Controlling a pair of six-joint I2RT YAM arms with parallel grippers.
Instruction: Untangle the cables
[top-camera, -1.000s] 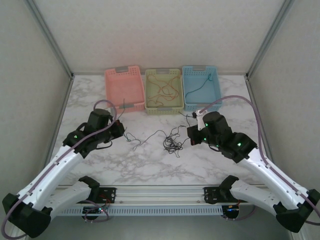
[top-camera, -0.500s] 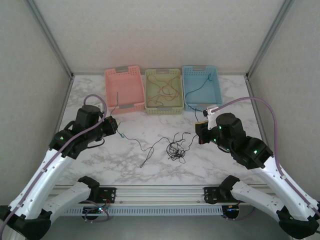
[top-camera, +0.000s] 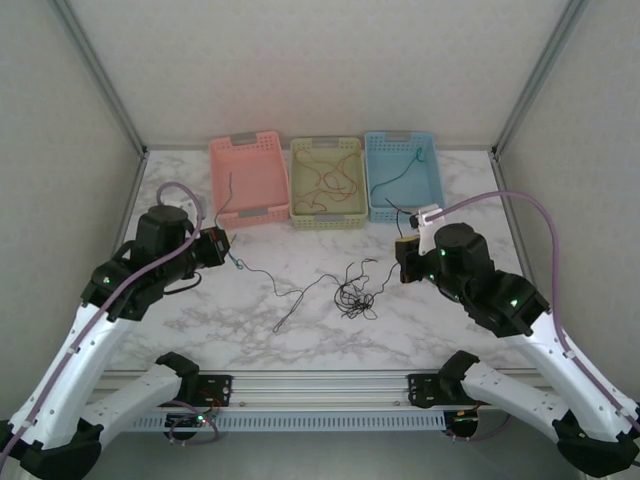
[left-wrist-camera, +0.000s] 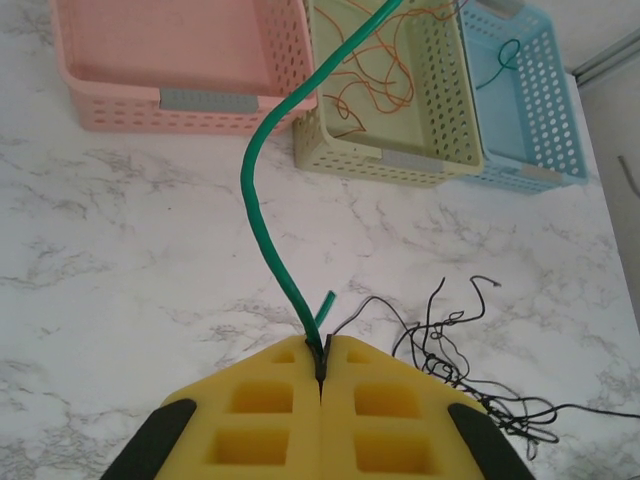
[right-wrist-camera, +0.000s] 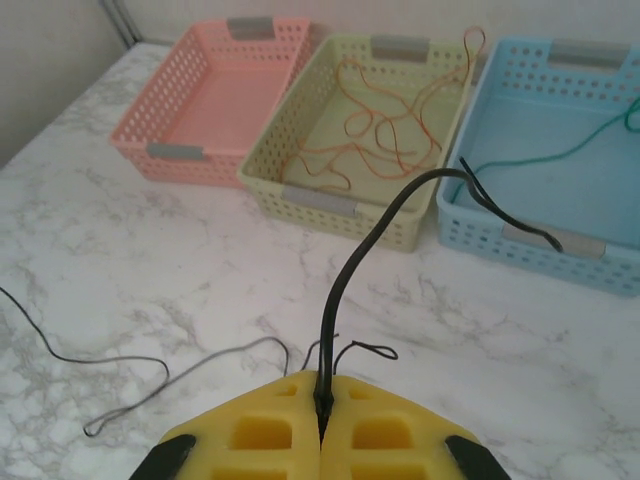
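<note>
My left gripper (top-camera: 222, 247) is shut on a green cable (left-wrist-camera: 262, 200) that sticks up out of its yellow fingertips (left-wrist-camera: 290, 365); a thin black cable (top-camera: 290, 292) trails from there toward the tangle. The tangle of black cables (top-camera: 352, 295) lies on the marble between the arms, also in the left wrist view as a black tangle (left-wrist-camera: 470, 370). My right gripper (top-camera: 403, 247) is shut on a black cable (right-wrist-camera: 345, 285) that curves up and forward from its closed jaws. In the wrist views, the left gripper (left-wrist-camera: 321, 350) and right gripper (right-wrist-camera: 321, 400) are pinched tight on their cables.
Three baskets stand in a row at the back: a pink basket (top-camera: 255, 212), a yellow-green basket (top-camera: 327, 218) with orange cables (right-wrist-camera: 380, 130), and a blue basket (top-camera: 437, 180) with a teal cable (right-wrist-camera: 560, 150). White walls and metal posts close in the sides.
Both grippers have pulled apart: the left moved left and back, the right moved right and back. A thin black cable has drawn out of the tangle toward the left.
</note>
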